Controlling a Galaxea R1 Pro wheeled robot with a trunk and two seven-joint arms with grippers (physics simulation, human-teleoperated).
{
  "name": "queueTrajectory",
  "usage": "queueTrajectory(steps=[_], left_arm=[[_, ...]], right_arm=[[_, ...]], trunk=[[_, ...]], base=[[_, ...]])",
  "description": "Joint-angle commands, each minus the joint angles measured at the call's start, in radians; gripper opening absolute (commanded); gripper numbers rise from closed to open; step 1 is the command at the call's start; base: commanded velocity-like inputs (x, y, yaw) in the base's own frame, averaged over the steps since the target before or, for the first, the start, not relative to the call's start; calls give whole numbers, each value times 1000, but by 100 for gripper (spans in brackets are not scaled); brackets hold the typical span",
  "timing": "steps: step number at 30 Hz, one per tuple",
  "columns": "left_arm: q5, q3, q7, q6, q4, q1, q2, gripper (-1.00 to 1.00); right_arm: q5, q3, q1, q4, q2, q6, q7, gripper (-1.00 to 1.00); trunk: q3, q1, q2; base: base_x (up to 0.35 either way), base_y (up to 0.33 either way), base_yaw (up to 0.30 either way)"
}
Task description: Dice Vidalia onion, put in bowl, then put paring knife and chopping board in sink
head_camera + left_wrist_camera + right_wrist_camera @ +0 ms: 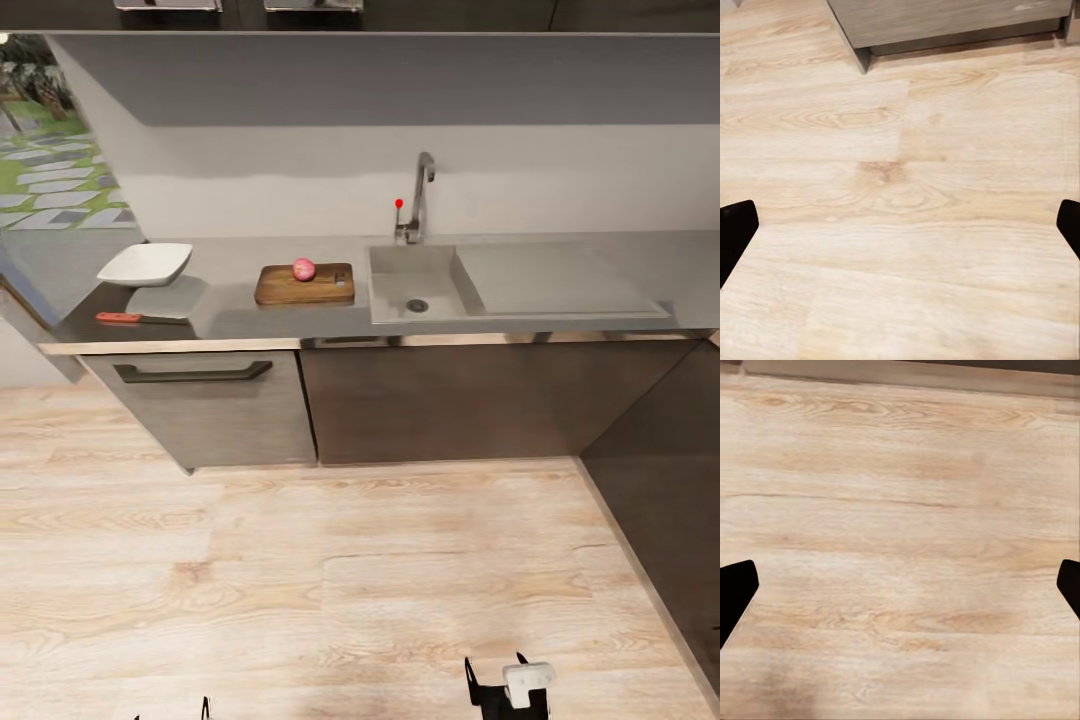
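Observation:
The pinkish Vidalia onion (303, 268) rests whole on the brown chopping board (290, 287), which lies on the grey countertop (250, 318) just left of the sink (395, 285). The white bowl (146, 263) stands at the counter's left end. In front of it, near the counter's edge, lies the paring knife (140, 318) with its red-orange handle. Both grippers hang low over the wooden floor, well back from the counter. My left gripper (900, 232) is open with nothing between its fingers. My right gripper (900, 592) is open too, and its black fingers (472, 682) show at the bottom edge.
A tall faucet (422, 190) with a red lever stands behind the sink, and a drainboard (560, 282) lies to its right. Grey cabinets with a dark drawer handle (190, 373) sit below. A dark cabinet run (670, 480) juts out at right. Pale wood floor (350, 580) spreads between me and the counter.

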Motion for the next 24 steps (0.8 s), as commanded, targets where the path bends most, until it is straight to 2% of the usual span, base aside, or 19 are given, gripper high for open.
queueTrajectory(steps=[1, 8, 15, 17, 24], left_arm=[[-6, -6, 10, -2, 4, -2, 0, 100], [-5, -6, 10, -2, 4, -2, 0, 100], [-5, -6, 10, -2, 3, -2, 0, 100], [-5, -6, 10, -2, 3, -2, 0, 100], [-5, -6, 11, 0, 2, -2, 0, 100]], right_arm=[[-4, 9, 0, 1, 0, -3, -8, 100], [-1, 10, 0, 42, 1, 3, -5, 100], [-2, 12, 0, 239, 6, 7, -3, 100], [-3, 12, 0, 269, 7, 8, -4, 100], [-3, 11, 0, 293, 9, 12, -1, 100]], trunk=[[-1, 0, -1], [-1, 0, -1], [-1, 0, -1], [-1, 0, -1], [-1, 0, -1]], base=[[0, 287, 0], [0, 295, 0], [0, 298, 0], [0, 298, 0], [0, 298, 0]])
